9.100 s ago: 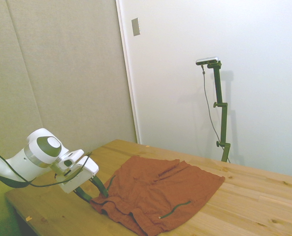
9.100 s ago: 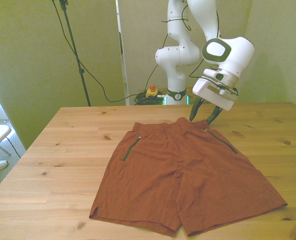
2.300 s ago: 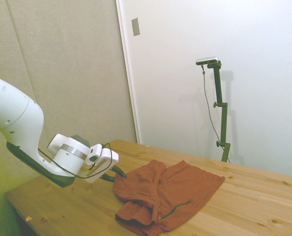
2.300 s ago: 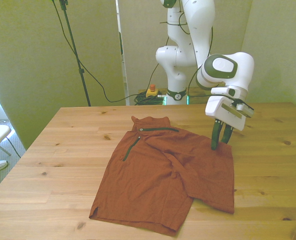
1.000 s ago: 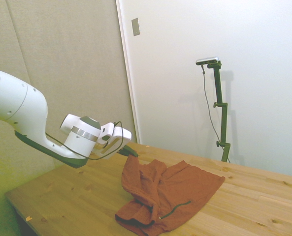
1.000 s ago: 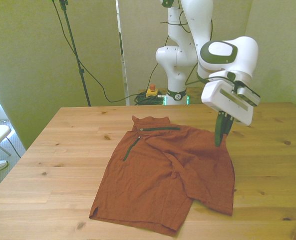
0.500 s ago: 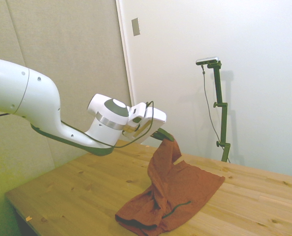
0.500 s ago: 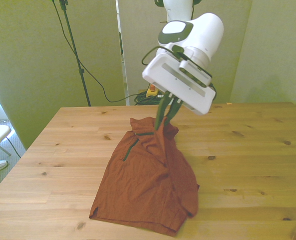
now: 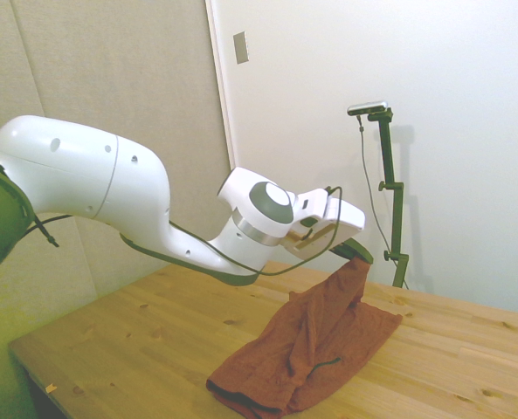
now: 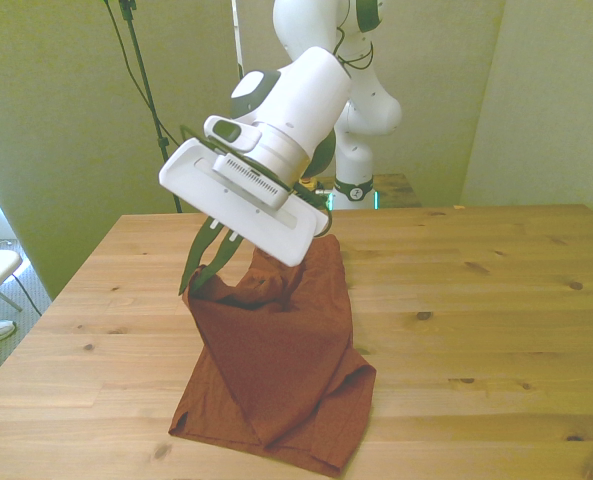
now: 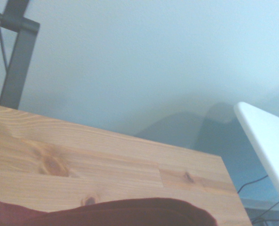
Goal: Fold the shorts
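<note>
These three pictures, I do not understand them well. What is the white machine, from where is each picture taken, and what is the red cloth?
The white machine is a robot arm with a two-finger gripper at its end. One picture is taken from beside the light wooden table. Another is taken from across the table, facing the robot. The third comes from a small camera on the robot's wrist, so it shows a close, blurry patch of table and cloth, with the wall beyond.

The red cloth is a pair of rust-red soft fabric shorts. The dark fingers are shut on one edge of the shorts and hold it up above the table. The rest hangs down, and the lower part lies rumpled on the wood. In the side view a dark green pocket zipper shows.
</note>
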You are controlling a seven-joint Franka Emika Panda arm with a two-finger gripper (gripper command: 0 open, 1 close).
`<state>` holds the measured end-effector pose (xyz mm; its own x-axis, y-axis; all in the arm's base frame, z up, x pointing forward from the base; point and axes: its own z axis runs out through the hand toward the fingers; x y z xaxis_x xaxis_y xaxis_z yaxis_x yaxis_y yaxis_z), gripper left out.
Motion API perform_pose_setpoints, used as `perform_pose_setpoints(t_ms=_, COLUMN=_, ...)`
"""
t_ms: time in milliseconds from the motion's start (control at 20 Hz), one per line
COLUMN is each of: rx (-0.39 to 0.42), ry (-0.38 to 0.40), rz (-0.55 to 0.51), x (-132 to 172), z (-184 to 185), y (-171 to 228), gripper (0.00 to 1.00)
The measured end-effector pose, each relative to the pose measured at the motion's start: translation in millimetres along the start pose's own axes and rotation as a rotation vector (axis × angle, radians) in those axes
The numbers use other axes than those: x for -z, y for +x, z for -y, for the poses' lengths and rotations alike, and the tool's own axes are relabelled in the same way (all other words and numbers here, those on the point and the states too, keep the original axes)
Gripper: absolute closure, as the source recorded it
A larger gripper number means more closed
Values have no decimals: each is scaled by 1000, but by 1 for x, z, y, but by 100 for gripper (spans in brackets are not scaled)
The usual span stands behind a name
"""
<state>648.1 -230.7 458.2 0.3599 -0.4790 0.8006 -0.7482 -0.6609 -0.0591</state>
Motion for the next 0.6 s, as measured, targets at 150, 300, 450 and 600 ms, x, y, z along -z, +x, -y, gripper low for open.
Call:
perform_pose_setpoints(t_ms=150, rx=-38, ry=14, rz=22, x=-11, z=-10, y=5, gripper=0)
perform_pose_setpoints(t_ms=300, rx=-37, ry=13, rz=35, x=-19, z=-17, y=3, gripper=0)
perform_pose_setpoints(t_ms=450, rx=-63, ry=22, rz=62, x=-22, z=-17, y=1, gripper=0)
perform_pose_setpoints(t_ms=600, rx=-124, ry=72, rz=180, x=-4, z=-11, y=-6, gripper=0)
